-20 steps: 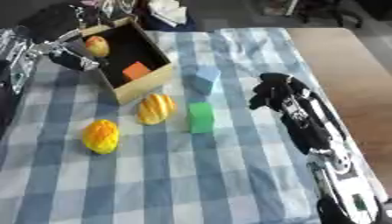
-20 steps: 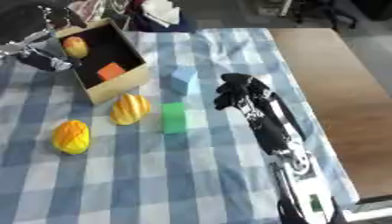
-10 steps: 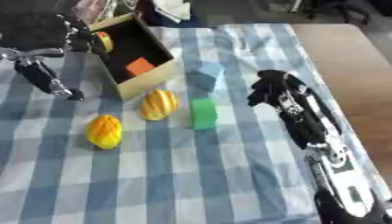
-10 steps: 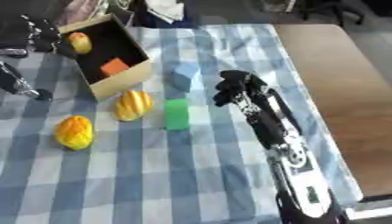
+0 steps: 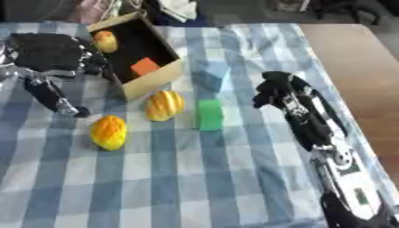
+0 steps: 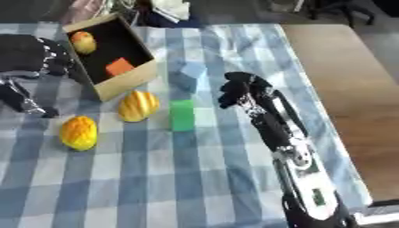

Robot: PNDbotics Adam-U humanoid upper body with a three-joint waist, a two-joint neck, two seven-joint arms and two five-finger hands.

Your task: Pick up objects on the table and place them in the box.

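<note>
A blue-and-white checked cloth [image 5: 195, 178] covers the table, and the open cardboard box [image 5: 156, 82] sits askew near its far left corner. Inside lie a yellow-red fruit [image 5: 105, 41] at the far end and an orange block [image 5: 145, 66] by the near wall. Just outside that wall stands a striped yellow bread roll, with a green block [image 5: 209, 114] beside it on the right and a pale blue block [image 5: 212, 75] beyond, level with the box's right corner. An orange gourd [image 5: 108, 132] lies nearer the left edge. The whole near half of the cloth is open.

The left hand [image 5: 54, 53] hovers at the left edge beside the box, fingers stretched out and holding nothing. The right hand [image 5: 277, 90] hangs right of the blocks, apart from them, fingers bent down and empty.
</note>
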